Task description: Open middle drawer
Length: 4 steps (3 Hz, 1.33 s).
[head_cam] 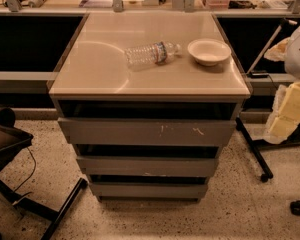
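The middle drawer (147, 166) is the plain grey handleless front between two others in a low cabinet. It has a faint pale scuff on its lower edge. It sits pushed in, with a dark gap above it, and its inside is hidden. Above it is the wider grey front with white scratch marks (147, 132). Below it is the narrowest, lowest front (147, 190). My gripper is partly in view. Its yellowish fingers and a white part of my arm (299, 49) show at the right edge, away from the drawers.
On the beige cabinet top (90, 69) lie a clear plastic bottle (151, 53) on its side and a white bowl (209, 51). A chair base (20, 194) stands on the floor at the left. A black wheeled stand (255, 154) is at the right.
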Tool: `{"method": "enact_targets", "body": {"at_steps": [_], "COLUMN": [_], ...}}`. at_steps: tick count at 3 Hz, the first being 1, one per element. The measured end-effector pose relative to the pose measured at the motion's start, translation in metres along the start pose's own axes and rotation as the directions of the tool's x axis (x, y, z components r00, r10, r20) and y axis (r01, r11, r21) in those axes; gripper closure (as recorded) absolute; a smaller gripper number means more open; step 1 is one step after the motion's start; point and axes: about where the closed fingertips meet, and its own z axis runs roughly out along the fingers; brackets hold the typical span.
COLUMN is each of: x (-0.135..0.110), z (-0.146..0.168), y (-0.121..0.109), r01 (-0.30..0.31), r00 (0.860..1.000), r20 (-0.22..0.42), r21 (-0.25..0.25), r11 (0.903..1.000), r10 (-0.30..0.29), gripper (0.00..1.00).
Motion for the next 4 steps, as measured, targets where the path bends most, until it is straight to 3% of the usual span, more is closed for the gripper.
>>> {"method": "enact_targets", "body": {"at_steps": [1,3,4], "x": [0.024,0.073,0.075], "z": [0.060,0.199,0.263], "y": [0.016,0.089,0.110], "r01": [-0.088,-0.200,-0.206], "r00": [0.993,0.963,0.954], "r20": [0.075,0.148,0.178], "r21": [-0.081,-0.170,-0.187], "r11": [0.9928,0.9648,0.9606], "r10": [0.094,0.226,0.239], "gripper": [0.00,0.00,0.00]}}
